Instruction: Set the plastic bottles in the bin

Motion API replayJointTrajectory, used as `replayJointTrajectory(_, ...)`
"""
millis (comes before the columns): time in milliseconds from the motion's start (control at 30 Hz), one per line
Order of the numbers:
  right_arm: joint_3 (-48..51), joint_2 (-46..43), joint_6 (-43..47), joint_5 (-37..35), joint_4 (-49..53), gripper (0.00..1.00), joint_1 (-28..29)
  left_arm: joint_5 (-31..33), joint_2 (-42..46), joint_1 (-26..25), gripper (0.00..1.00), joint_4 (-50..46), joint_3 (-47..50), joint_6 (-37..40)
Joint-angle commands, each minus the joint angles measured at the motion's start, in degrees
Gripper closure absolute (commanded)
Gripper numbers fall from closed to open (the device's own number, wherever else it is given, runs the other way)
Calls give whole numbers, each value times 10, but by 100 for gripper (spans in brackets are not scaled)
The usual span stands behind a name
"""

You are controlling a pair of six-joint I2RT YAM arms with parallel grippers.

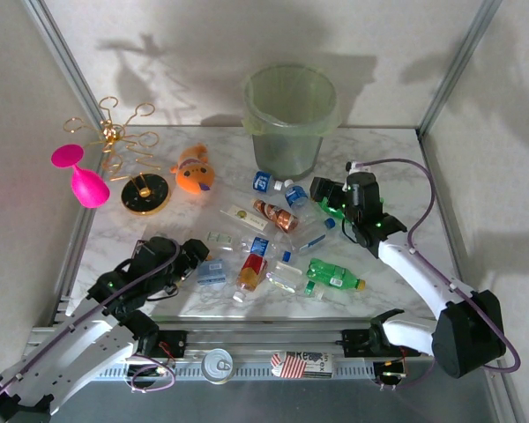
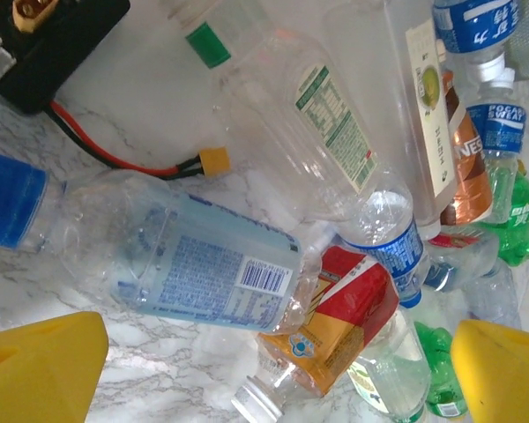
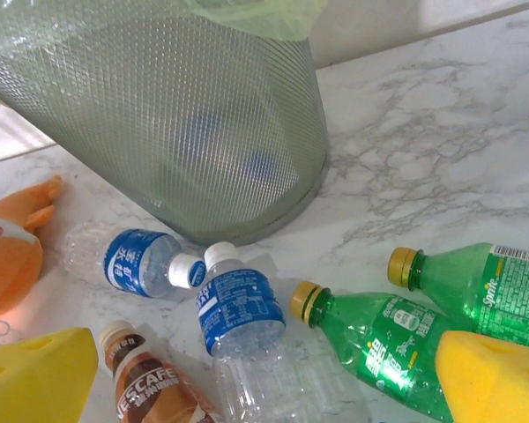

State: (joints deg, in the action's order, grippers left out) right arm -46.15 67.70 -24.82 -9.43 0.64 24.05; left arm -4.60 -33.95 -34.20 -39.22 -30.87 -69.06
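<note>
**Clerk:** Largest item first, please.

**Inspector:** The bin [image 1: 291, 119] stands upright at 12 o'clock on the table [image 1: 388, 145]; it is pale green, bag-lined, mouth open; bluish shapes show through its wall in the right wrist view, and I cannot tell what they are.

**Clerk:** And the plastic bottles?

**Inspector:** The plastic bottles [image 1: 278, 247] lie scattered from the centre towards 5 o'clock, the nearest just beside the bin's foot; they are mostly well rounded and on their sides, several touching or overlapping; clear, green and amber; none is in a grip.

**Clerk:** Which step is in hand?

**Inspector:** In my judgement, the approach for a pick; the left gripper [image 2: 273, 379] hangs spread wide and empty at 9 o'clock of the pile, over a clear blue-capped bottle [image 2: 185, 264]; the right gripper [image 3: 264, 388], likewise parted and empty, sits at 2 o'clock near the bin, above a green bottle [image 3: 379, 348] and a blue-labelled bottle [image 3: 238, 313].

**Clerk:** What does the next move call for?

**Inspector:** Descend and straddle one bottle across its narrow width; close gently, since thin walls will likely flex and slip; lift clear of the neighbours; carry it over the rim at 12 o'clock before letting go.
</note>
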Motion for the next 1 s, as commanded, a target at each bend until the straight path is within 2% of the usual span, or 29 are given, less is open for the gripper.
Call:
replayJointTrajectory(0, 11, 0, 7, -15, -3, 1, 4, 44, 0, -7, 0, -124, 25, -306)
replayJointTrajectory(167, 26, -16, 9, -18, -15, 1, 4, 1, -16, -7, 0, -96, 72, -362)
replayJointTrajectory(333, 49, -37, 2, -29, -25, 1, 4, 28, -58, -7, 0, -81, 63, -366)
replayJointTrajectory(533, 55, -42, 1, -30, -26, 1, 4, 35, -123, -7, 0, 36, 75, -371)
replayJointTrajectory(800, 56, -40, 3, -31, -20, 1, 4, 45, -227, 8, 0, 126, 46, -339)
replayJointTrajectory(967, 59, -41, 2, -36, -15, 1, 4, 45, -276, 35, 0, 104, -18, -287)
